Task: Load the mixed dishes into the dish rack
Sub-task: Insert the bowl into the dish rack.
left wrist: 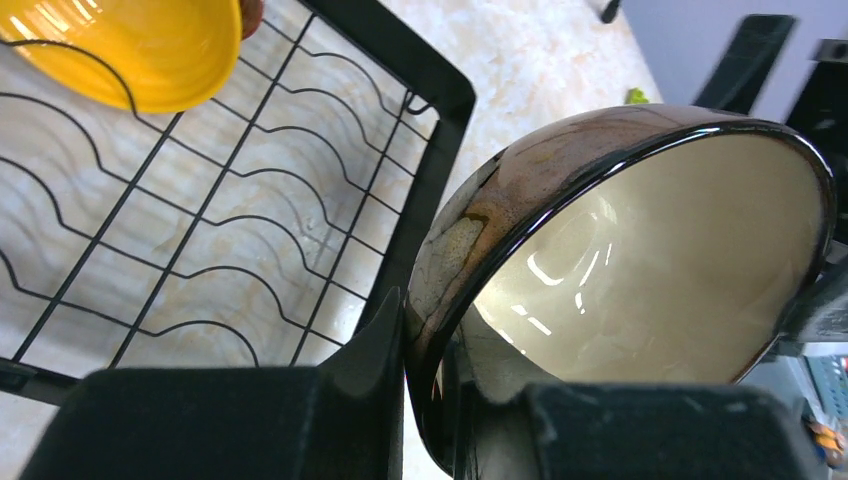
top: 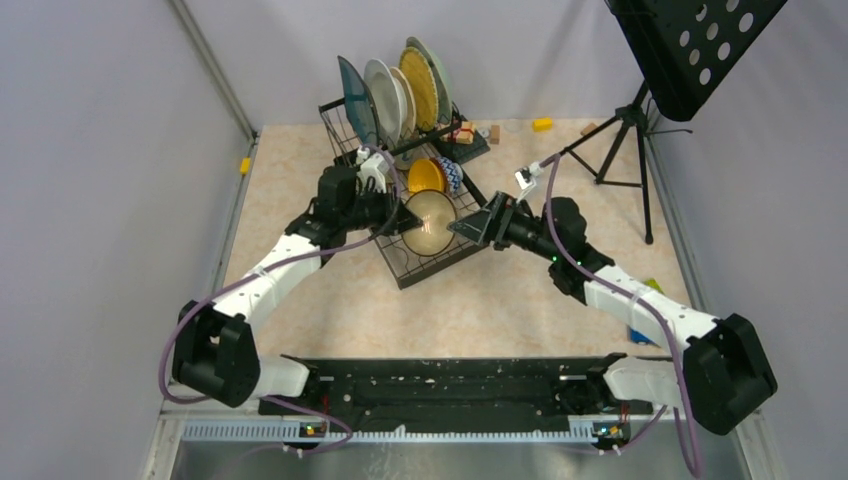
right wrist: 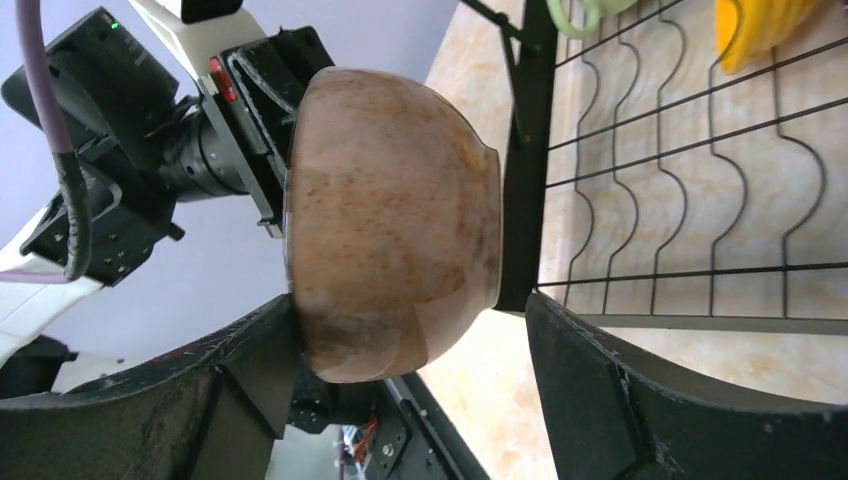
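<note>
A brown bowl [top: 430, 222] with a cream inside hangs tilted on its side over the near corner of the black wire dish rack [top: 420, 275]. My left gripper [left wrist: 430, 330] is shut on the bowl's rim [left wrist: 640, 240], one finger outside and one inside. My right gripper [right wrist: 410, 330] stands open around the bowl's [right wrist: 390, 220] underside, its right finger well apart from it. Several plates [top: 390, 95] stand in the rack's raised section. A yellow bowl [top: 425, 175], a patterned bowl [top: 452, 176] and a pale mug [top: 372, 165] sit in the tray.
A black music stand on a tripod [top: 640, 150] stands at the back right. Small toy blocks [top: 540, 124] lie behind the rack, a yellow block [top: 244, 165] by the left wall, and a blue toy [top: 640, 335] under my right arm.
</note>
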### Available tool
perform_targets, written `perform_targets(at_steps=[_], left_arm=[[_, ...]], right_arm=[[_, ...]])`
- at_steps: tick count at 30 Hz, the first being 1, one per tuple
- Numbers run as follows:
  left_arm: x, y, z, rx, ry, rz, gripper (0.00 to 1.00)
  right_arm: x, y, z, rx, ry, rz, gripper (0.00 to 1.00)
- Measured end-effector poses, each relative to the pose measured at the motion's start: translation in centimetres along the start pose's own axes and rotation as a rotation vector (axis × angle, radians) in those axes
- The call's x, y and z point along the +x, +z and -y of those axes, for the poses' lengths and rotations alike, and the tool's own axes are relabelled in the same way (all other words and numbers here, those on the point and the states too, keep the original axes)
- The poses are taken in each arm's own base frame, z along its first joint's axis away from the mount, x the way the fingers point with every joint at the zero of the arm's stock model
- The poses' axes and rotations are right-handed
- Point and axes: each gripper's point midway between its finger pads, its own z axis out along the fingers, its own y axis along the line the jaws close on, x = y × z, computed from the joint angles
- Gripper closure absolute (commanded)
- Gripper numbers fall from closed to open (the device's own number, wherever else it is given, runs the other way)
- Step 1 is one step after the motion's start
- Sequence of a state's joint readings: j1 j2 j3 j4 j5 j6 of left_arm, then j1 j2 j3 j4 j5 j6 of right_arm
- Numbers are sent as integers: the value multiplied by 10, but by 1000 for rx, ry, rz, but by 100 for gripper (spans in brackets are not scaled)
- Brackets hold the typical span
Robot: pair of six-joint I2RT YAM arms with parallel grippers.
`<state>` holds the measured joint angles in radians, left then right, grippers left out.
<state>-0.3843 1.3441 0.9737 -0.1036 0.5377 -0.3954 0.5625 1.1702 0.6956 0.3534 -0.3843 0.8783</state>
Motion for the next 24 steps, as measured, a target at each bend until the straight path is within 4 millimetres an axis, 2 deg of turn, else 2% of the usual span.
perform_targets(at_steps=[4,7,11,17,24], left_arm=[[-5,-9,5,54,11,5,100],[-9,-15,9,84,19,13,100],[-15,-21,15,122,37,29,100],[-22,-24,15,139,51,54,100],[-22,-23,16,164,60,67,100]], right_arm=[[5,5,-8,-58,16,-36,18],[5,7,-20,-116,14,-58,22],[4,10,-35,-187,-3,-89,23],[3,15,-39,-223,-1,-103,21],[5,15,-37,-209,17,-112,13]])
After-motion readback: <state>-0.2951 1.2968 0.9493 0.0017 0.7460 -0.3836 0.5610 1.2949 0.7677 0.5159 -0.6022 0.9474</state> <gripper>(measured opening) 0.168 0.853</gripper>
